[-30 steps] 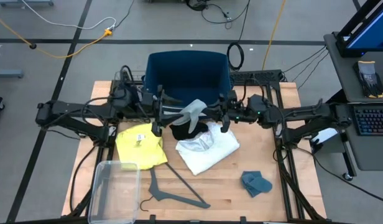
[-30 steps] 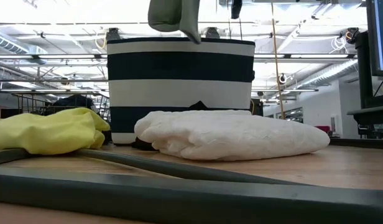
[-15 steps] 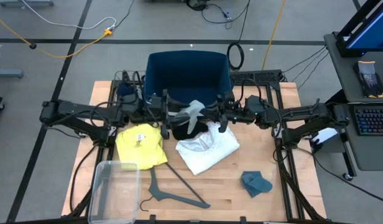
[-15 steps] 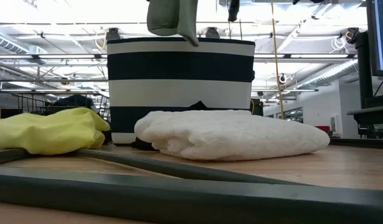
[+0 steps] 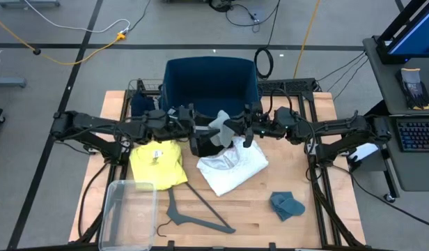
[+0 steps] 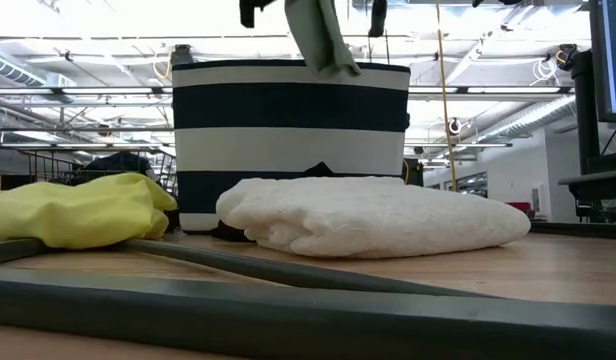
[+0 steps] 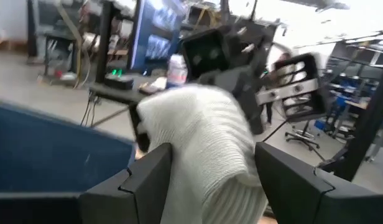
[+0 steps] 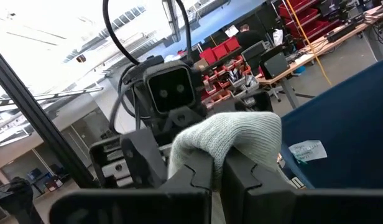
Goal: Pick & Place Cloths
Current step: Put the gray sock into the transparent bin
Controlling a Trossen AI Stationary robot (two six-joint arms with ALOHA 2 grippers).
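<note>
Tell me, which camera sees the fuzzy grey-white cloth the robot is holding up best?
The left wrist view: the ribbed grey-white cloth fills the middle, between the open left gripper fingers. The right wrist view shows only a bunched end pinched in the shut right gripper. The high view shows it small; the low view shows one hanging corner.

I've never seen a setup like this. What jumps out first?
Two dark arms meet mid-table over a pale knit cloth held in the air: the right gripper pinches it shut, and the left gripper has open fingers around it. Behind them stands a navy striped bin, with a yellow cloth and a white cloth on the table below.
</note>
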